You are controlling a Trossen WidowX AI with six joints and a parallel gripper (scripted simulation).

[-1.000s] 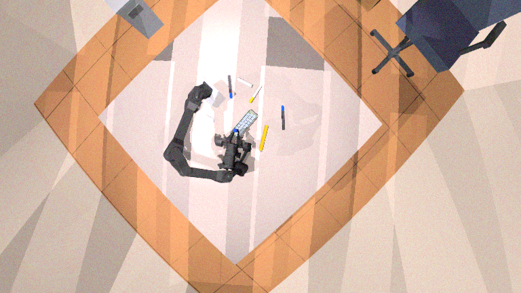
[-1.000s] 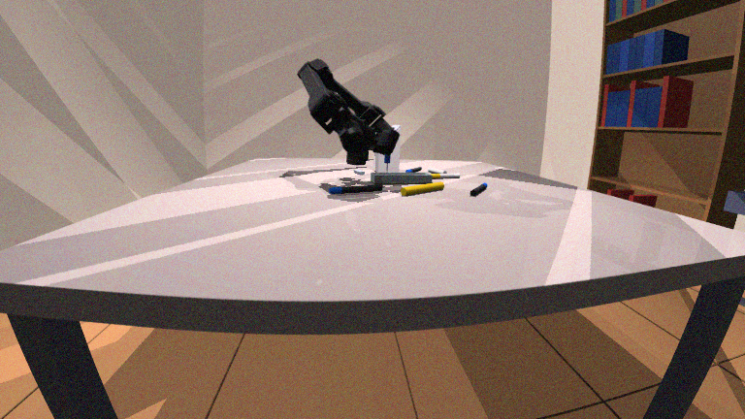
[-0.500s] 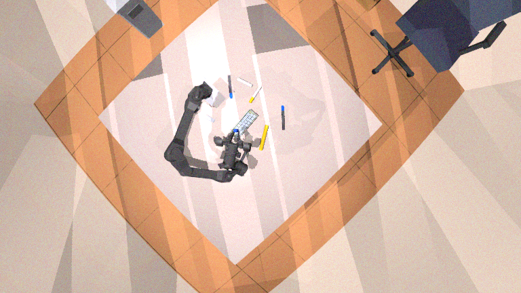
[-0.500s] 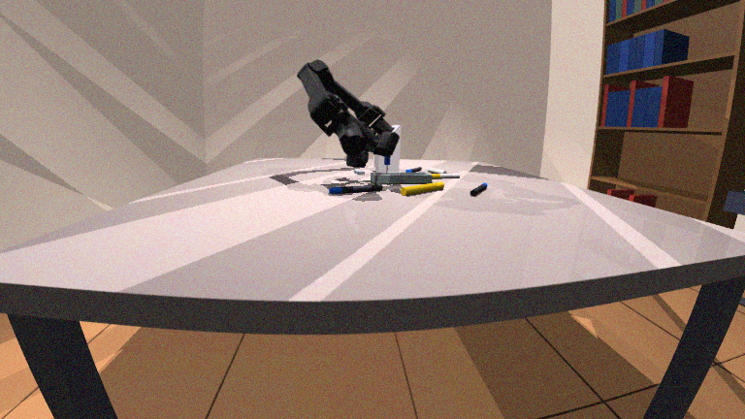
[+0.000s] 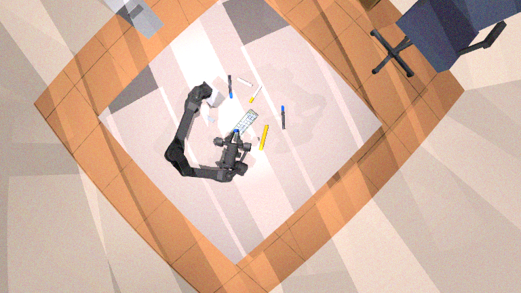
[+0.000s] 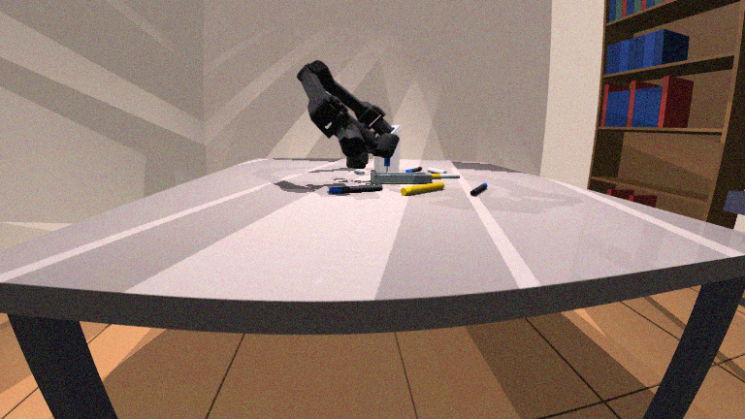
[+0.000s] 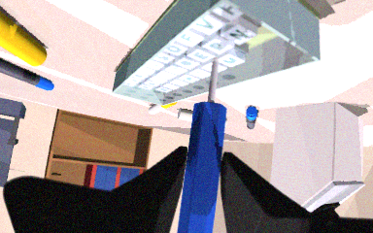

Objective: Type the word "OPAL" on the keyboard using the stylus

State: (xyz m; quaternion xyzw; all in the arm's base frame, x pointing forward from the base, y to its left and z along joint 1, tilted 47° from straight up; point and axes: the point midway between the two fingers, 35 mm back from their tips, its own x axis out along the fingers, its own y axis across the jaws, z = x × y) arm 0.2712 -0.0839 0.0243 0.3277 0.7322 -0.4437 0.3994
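Observation:
My gripper (image 5: 235,133) (image 7: 204,156) is shut on the blue stylus (image 5: 235,130) (image 6: 387,162) (image 7: 209,126), which points down with its thin grey tip out. The grey-green keyboard (image 5: 245,121) (image 6: 404,178) (image 7: 167,36) lies on the desk below the fingers. In the wrist view the tip is over the keys near the keyboard's end, just beside the P key (image 7: 217,45) and left of the U key (image 7: 232,59). The N key (image 7: 236,34) is close by. I cannot tell whether the tip touches a key. The arm covers part of the keyboard's near end in the top view.
A thick yellow marker (image 5: 264,137) (image 6: 423,188) (image 7: 24,41) lies beside the keyboard, with a black blue-ended pen (image 5: 283,117) (image 6: 478,189) beyond. Another such pen (image 5: 230,84) (image 7: 251,116) lies near a white block (image 5: 216,97) (image 7: 306,150). A third (image 6: 357,189) lies nearer the exterior camera.

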